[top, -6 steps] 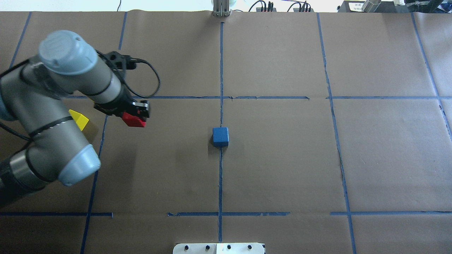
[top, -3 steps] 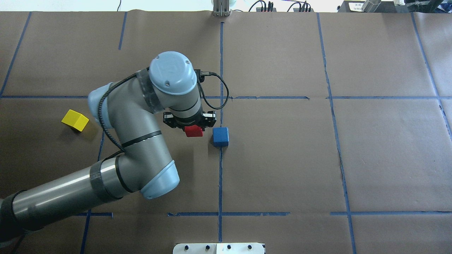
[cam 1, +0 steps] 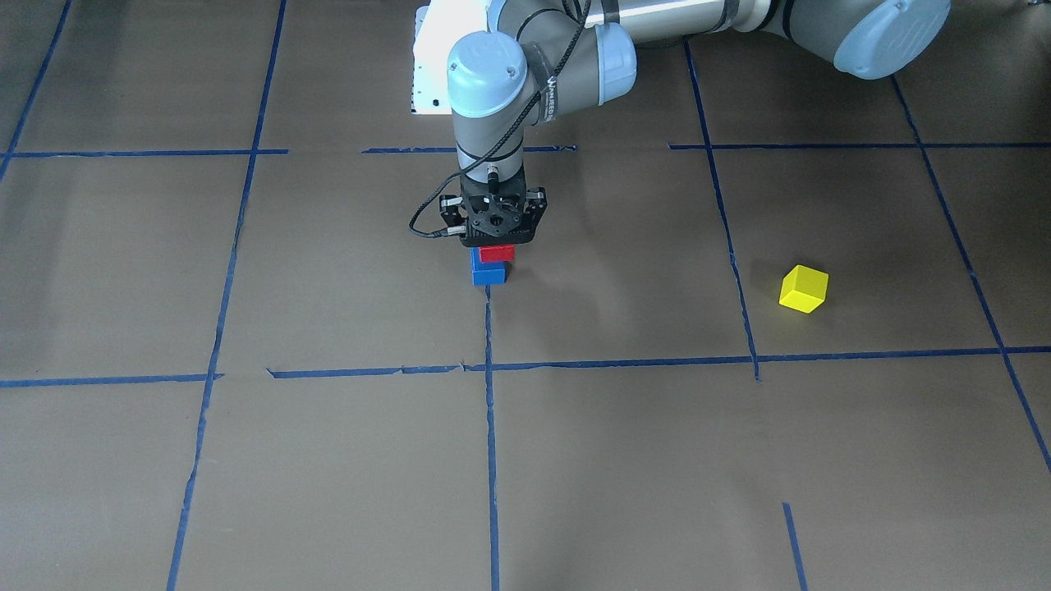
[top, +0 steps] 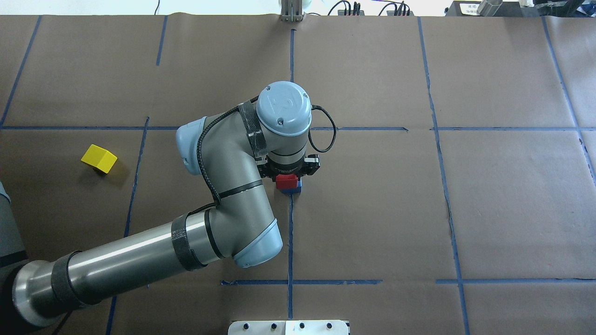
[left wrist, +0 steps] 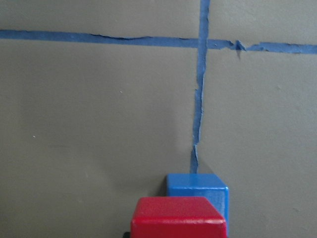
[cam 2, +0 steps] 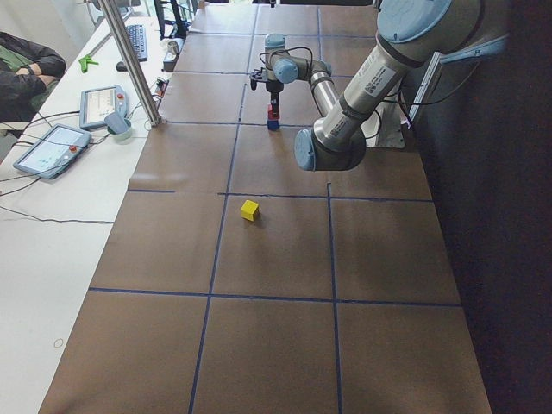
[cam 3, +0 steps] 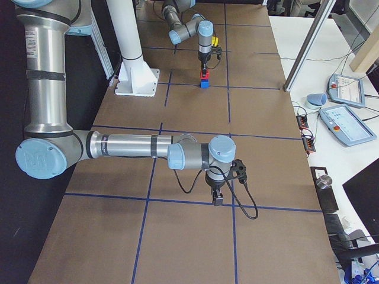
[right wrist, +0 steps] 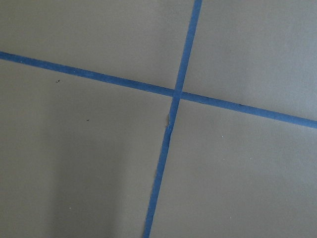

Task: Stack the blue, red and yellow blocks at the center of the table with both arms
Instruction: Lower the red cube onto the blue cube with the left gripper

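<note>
At the centre of the paper-covered table (cam 1: pixel 246 460), the left gripper (cam 1: pixel 495 243) clamps a glossy red cube (left wrist: pixel 178 218) right above a blue cube (left wrist: pixel 198 191). Whether the right gripper (cam 3: pixel 217 200) is clenched or released cannot be told. If let go off-centre, the red one could topple off.

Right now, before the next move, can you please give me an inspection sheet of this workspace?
Surface: brown paper table cover with blue tape grid, flat.
Job's things: small red block above small blue block at centre, contact unclear; small yellow block alone on robot's left.
Clutter: nothing seen.
Grippers: left gripper shut on red block; right gripper low over bare paper, state cannot tell.
Cables: black cable looped at left wrist; another at right wrist.
Surroundings: screen pendants on white side bench.
</note>
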Robot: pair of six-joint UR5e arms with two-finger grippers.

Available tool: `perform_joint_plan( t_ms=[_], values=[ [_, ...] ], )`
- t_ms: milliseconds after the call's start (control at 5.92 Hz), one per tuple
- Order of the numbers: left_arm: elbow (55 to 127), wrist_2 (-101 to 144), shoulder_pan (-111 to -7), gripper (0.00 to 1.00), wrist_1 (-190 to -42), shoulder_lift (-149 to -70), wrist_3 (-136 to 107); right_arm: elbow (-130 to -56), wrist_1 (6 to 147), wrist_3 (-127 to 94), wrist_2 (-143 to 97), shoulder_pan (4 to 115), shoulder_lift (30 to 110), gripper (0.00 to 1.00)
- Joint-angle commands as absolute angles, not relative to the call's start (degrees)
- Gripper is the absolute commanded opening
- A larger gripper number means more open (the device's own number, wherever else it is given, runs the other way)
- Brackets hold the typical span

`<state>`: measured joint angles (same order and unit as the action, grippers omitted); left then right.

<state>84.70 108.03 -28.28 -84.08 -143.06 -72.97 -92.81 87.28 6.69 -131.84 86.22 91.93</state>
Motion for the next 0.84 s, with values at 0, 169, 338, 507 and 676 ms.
perform_joint_plan(
  t_ms=[0, 169, 338, 507, 676],
  values=[
    [84.3, 108.0, -27.9, 0.08, -84.1, -143.3, -73.1, -92.8, 87.3, 6.7, -131.8, 86.2, 91.9, 1.0],
    [84.1, 107.9, -27.9, 0.09, -85.6, -143.2, -73.2, -92.8, 87.3, 6.7, -131.8, 86.2, 91.9, 1.0],
    [83.1, 107.9, -27.9, 0.1, -88.1, -143.1, -74.4, -92.8, 87.3, 6.7, -131.8, 86.2, 91.9, 1.0],
    [82.8, 107.9, -27.9, 0.1, -88.6, -143.1, -74.7, -92.8, 87.3, 6.7, -131.8, 86.2, 91.9, 1.0],
    [82.8, 107.9, -28.3, 0.1, -88.6, -143.0, -74.6, -92.8, 87.3, 6.7, -131.8, 86.2, 91.9, 1.0]
  ],
)
